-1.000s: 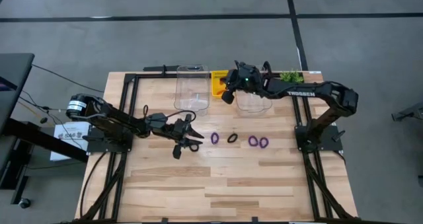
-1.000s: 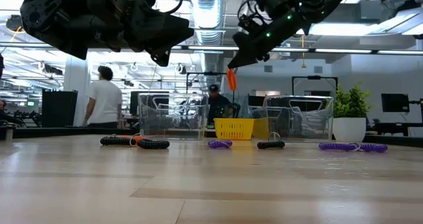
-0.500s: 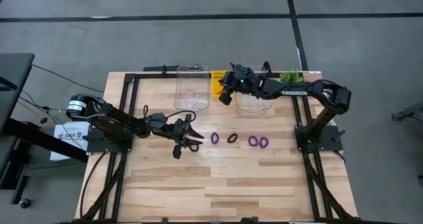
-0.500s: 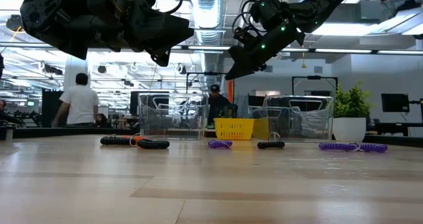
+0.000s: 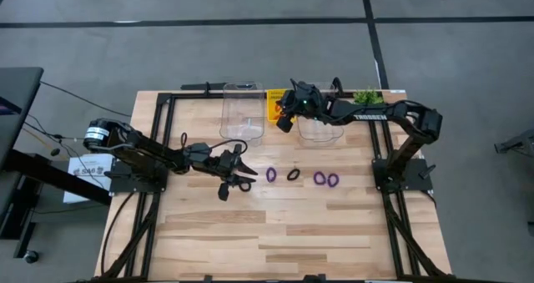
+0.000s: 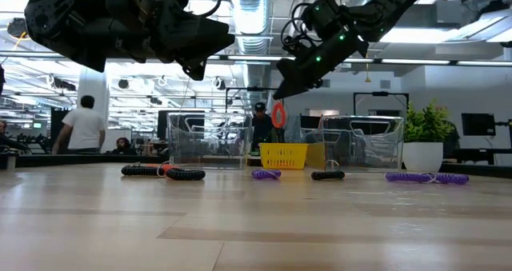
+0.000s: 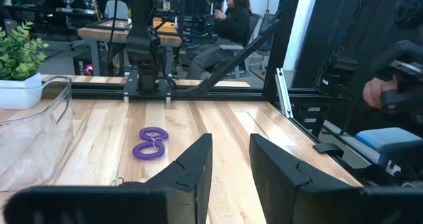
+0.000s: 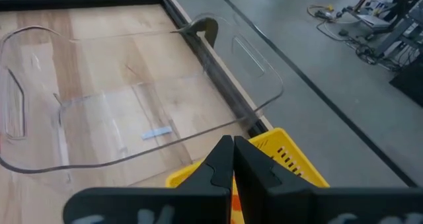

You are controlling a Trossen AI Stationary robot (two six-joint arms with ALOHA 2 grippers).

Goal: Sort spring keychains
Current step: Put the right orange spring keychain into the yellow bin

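Note:
My right gripper point(image 6: 282, 85) hangs shut on an orange-red spring keychain point(image 6: 278, 113), above the yellow basket point(image 6: 283, 155) at the table's far edge. In the high view this gripper point(image 5: 285, 121) stands between the two clear bins. On the table lie a purple keychain point(image 5: 271, 174), a black one point(image 5: 293, 174) and two more purple ones point(image 5: 325, 179). Black and orange ones point(image 6: 164, 173) lie below my left gripper point(image 5: 249, 179). The left gripper point(image 7: 230, 159) is level and open, with nothing between its fingers. My right gripper pinches the top of the orange-red loop point(image 6: 278, 103) between its two fingertips, which slant down toward the table's left. The loop hangs straight below the fingers, clear of the basket and the table. In the right wrist view only an orange strip point(image 8: 232, 201) shows between the shut fingers.
One clear bin point(image 5: 242, 112) stands left of the yellow basket point(image 5: 275, 108) and another point(image 5: 321, 124) stands right of it. A small potted plant point(image 5: 365, 96) stands at the far right. Bare wood lies toward the near edge. People show in the room behind.
My right gripper has sunk a little with the orange-red keychain and moved slightly toward the table's left. The keychain hangs lower now and has turned, so its loop faces the low view.

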